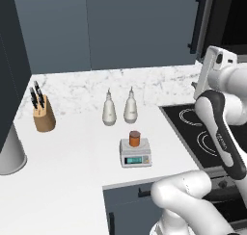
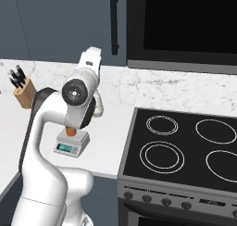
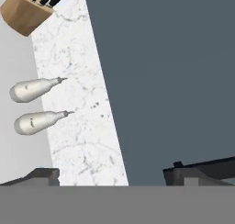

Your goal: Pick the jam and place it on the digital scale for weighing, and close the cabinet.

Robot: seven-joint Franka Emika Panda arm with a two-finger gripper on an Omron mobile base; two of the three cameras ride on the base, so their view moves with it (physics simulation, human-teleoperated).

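Gripper (image 3: 111, 175) raised near cabinet (image 3: 174, 71), jaws spread wide, holding nothing. Jam (image 1: 134, 138) already upright on digital scale (image 1: 136, 158) on bench (image 1: 72, 166). Door probably light, rigid; black bar handle (image 2: 114, 23) best hold. Door gap unclear.

You are looking at a white marble counter (image 1: 72, 147) with a marble backsplash (image 2: 185, 88) behind it. A black stove (image 2: 185, 151) is sitting to the right, and a black oven (image 2: 185, 23) is hanging above it.
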